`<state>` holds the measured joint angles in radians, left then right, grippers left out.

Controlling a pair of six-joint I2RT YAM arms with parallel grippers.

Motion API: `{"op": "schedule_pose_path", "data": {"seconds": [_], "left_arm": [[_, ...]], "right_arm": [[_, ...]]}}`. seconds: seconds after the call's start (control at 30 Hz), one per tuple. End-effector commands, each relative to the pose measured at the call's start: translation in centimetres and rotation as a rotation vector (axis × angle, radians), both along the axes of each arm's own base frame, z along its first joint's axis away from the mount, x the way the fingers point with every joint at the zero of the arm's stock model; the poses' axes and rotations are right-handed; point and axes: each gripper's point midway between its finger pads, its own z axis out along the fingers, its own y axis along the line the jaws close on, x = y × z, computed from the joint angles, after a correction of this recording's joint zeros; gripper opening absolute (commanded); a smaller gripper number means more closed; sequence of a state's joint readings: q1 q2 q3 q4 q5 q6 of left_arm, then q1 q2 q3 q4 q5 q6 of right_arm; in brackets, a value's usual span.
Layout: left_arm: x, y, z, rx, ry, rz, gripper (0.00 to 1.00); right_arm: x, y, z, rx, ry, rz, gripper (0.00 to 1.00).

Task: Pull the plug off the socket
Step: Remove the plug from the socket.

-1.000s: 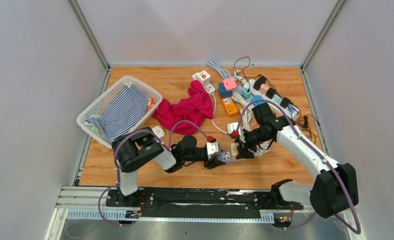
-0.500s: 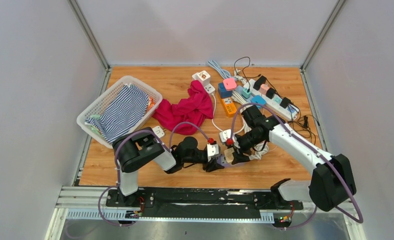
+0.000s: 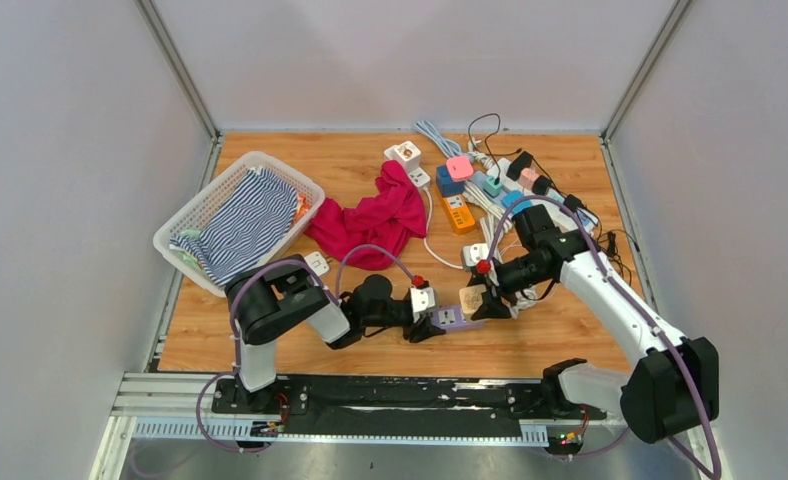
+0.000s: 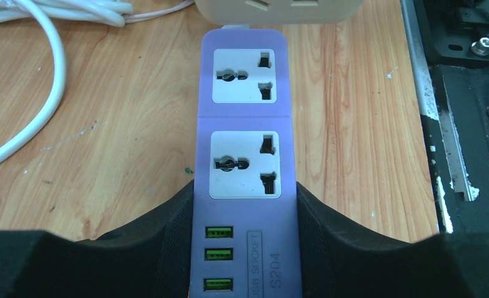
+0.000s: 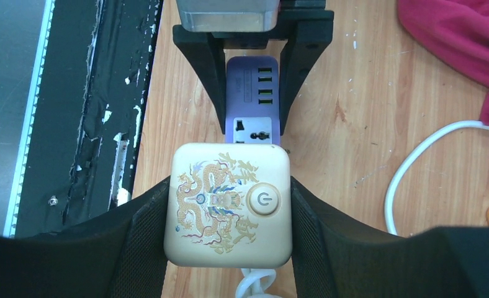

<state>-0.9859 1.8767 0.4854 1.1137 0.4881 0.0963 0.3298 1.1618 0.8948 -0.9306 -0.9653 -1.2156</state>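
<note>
Plug [image 5: 228, 203], a cream cube with a dragon print, sits over the far end of the purple socket strip [image 4: 242, 155], near the front of the table [image 3: 350, 150]. The left claw [image 4: 243, 192] clamps the strip's sides. The right claw [image 5: 229, 186] clamps the plug. The plug is already out, held clear of the strip. Next, the right should hold the plug still while the left draws the strip away.

plug [image 3: 471, 300] right of the socket [image 3: 448, 319]; cloth [image 3: 375, 215] behind them; basket [image 3: 192, 210] far left.
</note>
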Motion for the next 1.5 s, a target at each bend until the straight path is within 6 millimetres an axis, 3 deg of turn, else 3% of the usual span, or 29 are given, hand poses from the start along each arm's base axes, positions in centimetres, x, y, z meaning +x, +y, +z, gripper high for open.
{"op": "schedule_pose_path", "data": {"seconds": [0.0,0.03,0.2,0.43,0.6,0.7,0.87,0.97,1.27,1.47], "left_arm": [[0.9,0.3,2.4,-0.095,-0.038,0.070,0.46],[1.0,0.4,3.0,-0.118,-0.035,0.088,0.57],[0.8,0.9,6.3,-0.270,-0.023,0.124,0.81],[0.3,2.7,8.5,-0.309,-0.049,0.164,0.99],[0.1,5.2,9.0,-0.269,-0.159,0.250,1.00],[-0.2,5.8,8.5,-0.155,-0.283,0.299,1.00],[-0.9,6.4,10.7,-0.101,-0.508,0.367,1.00],[-1.2,6.6,11.9,-0.126,-0.551,0.363,1.00],[-3.0,4.2,13.6,-0.195,-0.541,0.262,1.00],[-5.3,2.0,14.9,-0.294,-0.654,0.166,1.00]], "right_arm": [[0.5,0.3,1.3,0.040,0.035,-0.029,0.00],[0.7,0.3,1.3,0.033,0.040,-0.039,0.00],[0.9,0.3,1.2,0.027,0.066,-0.059,0.00],[0.7,0.6,1.9,0.048,0.083,-0.060,0.00],[-0.1,1.3,2.8,0.107,0.142,-0.044,0.00],[-0.7,1.8,3.3,0.137,0.200,-0.029,0.00],[-1.3,2.0,3.4,0.149,0.258,-0.004,0.00],[-1.7,2.2,3.2,0.145,0.285,0.022,0.00],[-2.7,3.0,2.4,0.114,0.333,0.076,0.00],[-2.8,3.3,2.0,0.102,0.371,0.085,0.00]]}}
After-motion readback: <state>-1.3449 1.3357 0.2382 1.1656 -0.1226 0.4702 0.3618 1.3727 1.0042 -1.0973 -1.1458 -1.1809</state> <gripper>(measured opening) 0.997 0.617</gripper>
